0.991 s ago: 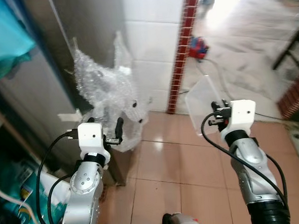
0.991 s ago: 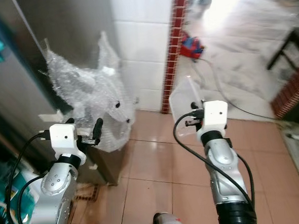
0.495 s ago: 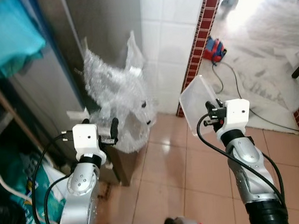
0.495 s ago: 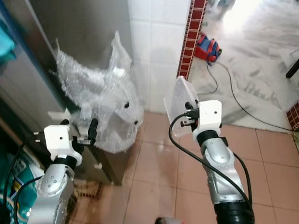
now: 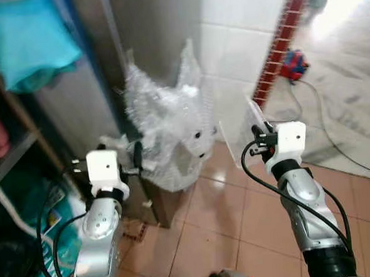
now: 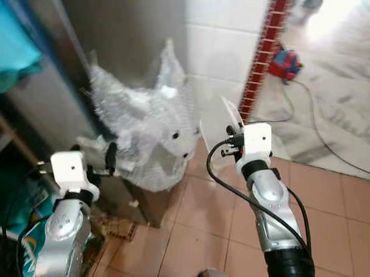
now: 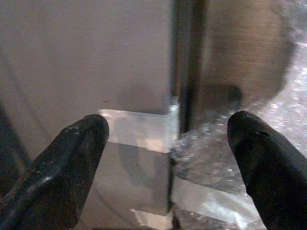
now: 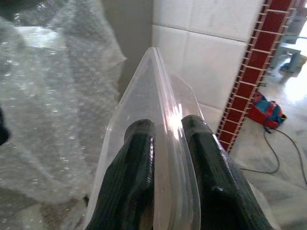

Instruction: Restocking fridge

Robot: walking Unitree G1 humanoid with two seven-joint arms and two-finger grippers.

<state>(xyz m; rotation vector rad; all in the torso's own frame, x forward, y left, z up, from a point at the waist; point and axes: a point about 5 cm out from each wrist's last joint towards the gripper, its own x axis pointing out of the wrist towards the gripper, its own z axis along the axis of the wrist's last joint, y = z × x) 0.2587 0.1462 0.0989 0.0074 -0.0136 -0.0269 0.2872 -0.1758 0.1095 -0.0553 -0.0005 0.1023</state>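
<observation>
Clear plastic container [image 8: 158, 143] is up in the air, held edge-on in front of the robot's right side, its thin rim pinched between the two black fingers [image 8: 136, 177] of the right gripper [image 5: 255, 139]. The jaws are clenched hard on that rim, fingers pressed to either face of the plastic. Whether anything lies inside the container cannot be told.

Just left of it and a little beyond, a big crumpled heap of bubble wrap [image 5: 165, 130] bulges out against the grey metal side of the fridge [image 5: 141, 34], close to the container's edge but apart from it. Behind the container runs a white tiled wall [image 6: 229, 41], ending in a strip of red tiles [image 6: 264, 52].

Left gripper [image 5: 136, 159] hovers at the fridge's lower corner, jaws released and spread wide with nothing between them; the fridge's vertical edge and a pale strip of tape [image 7: 139, 130] sit in the gap beyond.

Open room lies to the right: bare terracotta floor tiles [image 5: 266, 234], then a pale floor with a black cable [image 5: 325, 127] running to a small red and blue object [image 5: 293, 64]. Far left, a shelf [image 5: 13, 155] carries a turquoise cloth [image 5: 22, 42].
</observation>
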